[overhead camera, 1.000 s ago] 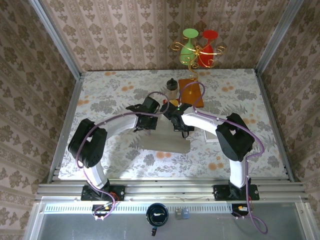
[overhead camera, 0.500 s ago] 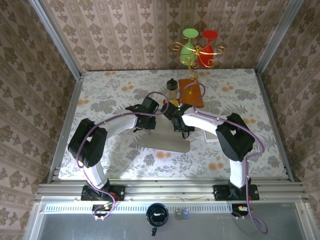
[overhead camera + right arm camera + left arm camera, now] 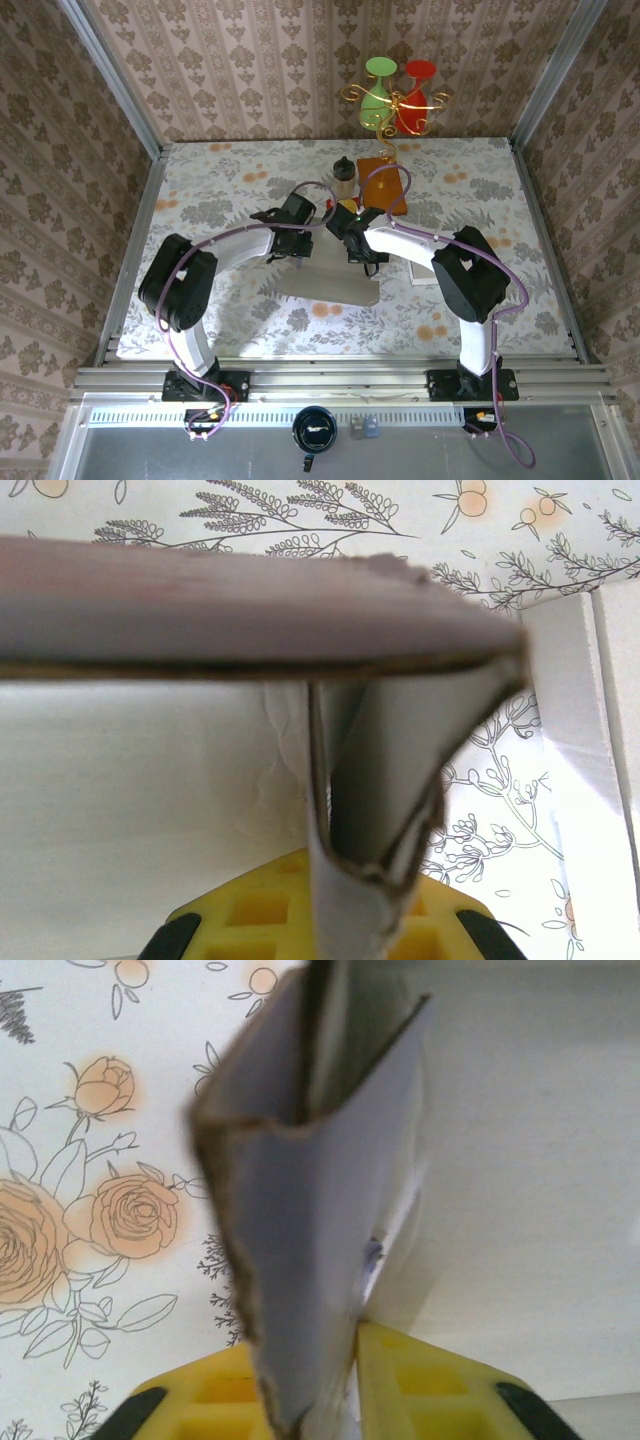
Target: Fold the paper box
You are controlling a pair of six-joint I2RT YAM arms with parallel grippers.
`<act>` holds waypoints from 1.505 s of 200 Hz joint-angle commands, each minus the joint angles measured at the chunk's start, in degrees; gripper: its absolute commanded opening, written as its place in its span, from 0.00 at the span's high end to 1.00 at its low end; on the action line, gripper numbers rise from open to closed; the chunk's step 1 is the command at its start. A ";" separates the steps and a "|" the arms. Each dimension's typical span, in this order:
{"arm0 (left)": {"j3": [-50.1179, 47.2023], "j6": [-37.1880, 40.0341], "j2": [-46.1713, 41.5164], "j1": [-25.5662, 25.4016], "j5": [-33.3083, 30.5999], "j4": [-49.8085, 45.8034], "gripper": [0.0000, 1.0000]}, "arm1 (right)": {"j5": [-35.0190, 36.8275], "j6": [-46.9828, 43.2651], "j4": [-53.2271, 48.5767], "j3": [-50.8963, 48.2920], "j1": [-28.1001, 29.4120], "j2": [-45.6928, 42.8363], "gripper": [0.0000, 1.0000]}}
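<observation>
The paper box (image 3: 335, 287) is a pale grey-white cardboard piece lying mid-table, its far side raised between the two wrists. My left gripper (image 3: 302, 243) meets it from the left. In the left wrist view, a doubled flap of the paper box (image 3: 310, 1210) with a brown torn edge stands between the yellow fingers (image 3: 430, 1390) of the left gripper (image 3: 330, 1400), which is closing on it. My right gripper (image 3: 357, 245) comes in from the right. Its yellow fingers (image 3: 250, 910) pinch a folded wall of the paper box (image 3: 375, 780), and the right gripper (image 3: 365, 920) is shut on that wall.
Behind the box stand a dark bottle (image 3: 344, 170) and a brown wooden block (image 3: 385, 182). A green and red glass ornament (image 3: 398, 95) sits at the back wall. A white sheet (image 3: 425, 275) lies under the right arm. A metal rail (image 3: 340, 378) runs along the near edge.
The left wrist has shifted slightly toward the back. The box and the right arm stay where they were.
</observation>
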 commanded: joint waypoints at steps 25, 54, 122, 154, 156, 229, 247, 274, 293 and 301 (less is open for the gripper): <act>-0.02 0.44 -0.21 1.07 -0.39 -0.16 0.91 | -2.30 -1.15 0.80 -1.48 0.14 0.08 1.00; 1.47 -2.20 0.18 -0.21 -7.11 -5.97 0.97 | -2.65 -0.92 0.99 -1.84 0.13 0.42 1.00; 6.05 -17.22 3.70 -6.85 -24.08 -20.80 1.00 | -4.02 -0.18 2.49 -2.82 -0.48 1.67 1.00; 8.19 -20.28 5.81 -9.37 -28.41 -22.92 1.00 | -5.56 -0.26 4.33 -3.84 -0.70 1.54 1.00; 8.22 -20.46 5.94 -9.41 -28.36 -22.87 1.00 | -5.73 -0.26 4.47 -3.92 -0.67 1.57 1.00; 8.98 -18.60 7.36 -10.54 -23.46 -18.10 0.82 | -7.92 -2.11 6.31 -4.73 -1.36 1.20 1.00; 8.13 -17.11 5.25 -10.78 -22.44 -16.63 0.62 | -7.35 -1.95 5.76 -4.65 -1.53 1.07 1.00; 4.81 -15.27 -0.44 -11.00 -19.09 -12.01 0.50 | -7.31 -1.86 5.57 -4.52 -1.62 1.11 1.00; 2.95 -14.56 -3.88 -10.82 -16.08 -9.77 0.46 | -7.39 -1.32 5.17 -4.21 -1.63 1.34 1.00; 2.46 -14.41 -4.97 -10.78 -14.75 -9.29 0.45 | -7.38 -0.97 4.89 -4.04 -1.63 1.56 1.00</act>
